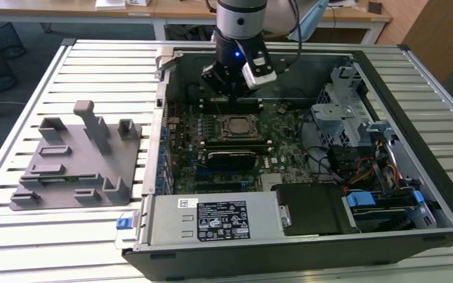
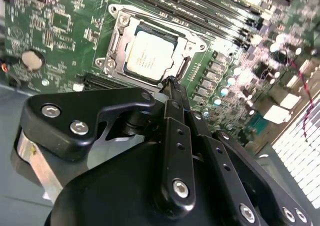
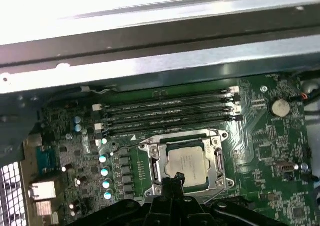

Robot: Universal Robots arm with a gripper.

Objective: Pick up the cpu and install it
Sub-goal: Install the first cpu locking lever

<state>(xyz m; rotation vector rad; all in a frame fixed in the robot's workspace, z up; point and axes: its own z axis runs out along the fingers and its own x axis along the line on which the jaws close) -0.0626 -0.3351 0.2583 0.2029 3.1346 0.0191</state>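
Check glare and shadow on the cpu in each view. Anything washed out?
Exterior view: cpu dimly but evenly lit, no glare. Second wrist view: cpu lid bright yet not washed out, while part of the board is blown out by glare. First wrist view: cpu evenly lit, while the case wall is washed out white.

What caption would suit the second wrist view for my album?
Pincer near the cpu, which lies in its motherboard socket.
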